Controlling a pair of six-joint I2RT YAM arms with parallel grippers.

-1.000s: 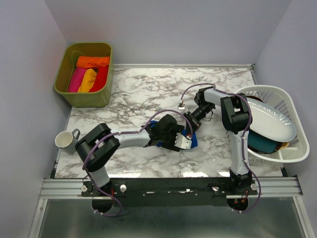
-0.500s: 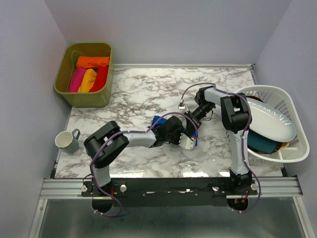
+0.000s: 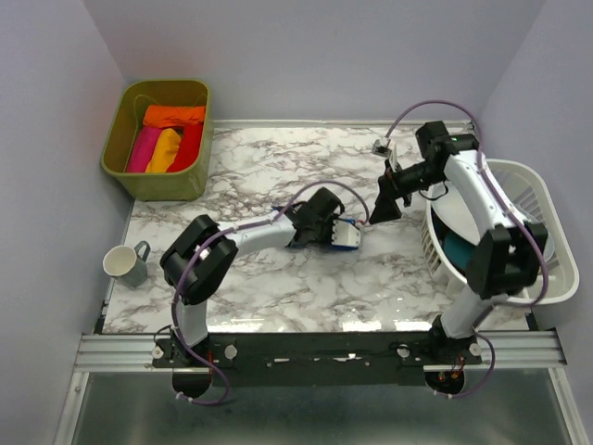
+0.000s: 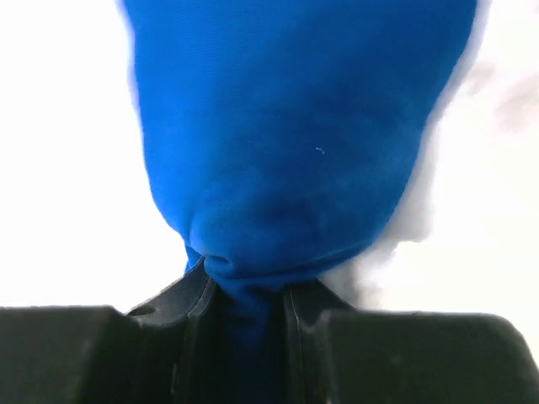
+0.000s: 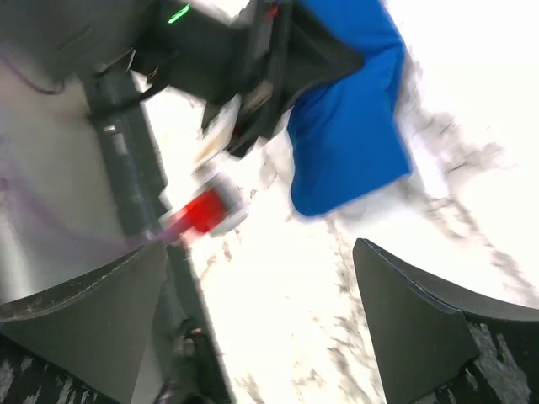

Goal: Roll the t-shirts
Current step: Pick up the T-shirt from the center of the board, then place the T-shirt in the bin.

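Observation:
A royal-blue t-shirt (image 4: 295, 126) is bunched into a compact bundle at mid-table. My left gripper (image 4: 244, 295) is shut on a pinched fold of it. In the top view the left gripper (image 3: 326, 227) covers most of the bundle, so only a blue sliver of the t-shirt (image 3: 351, 224) shows. My right gripper (image 3: 384, 199) hangs just right of it, raised, with jaws wide apart and nothing between them. The right wrist view looks past the open right gripper (image 5: 261, 337) onto the blue t-shirt (image 5: 345, 143) and the left arm.
An olive-green bin (image 3: 116, 139) at the back left holds several rolled shirts in orange, pink, yellow and red. A grey mug (image 3: 120, 264) stands at the left edge. A white slatted basket (image 3: 547, 278) with a white plate sits at the right edge.
My right gripper opened, let go of the blue t-shirt and swung up and to the right. My left gripper closed on the bundle and shifted it slightly toward the back.

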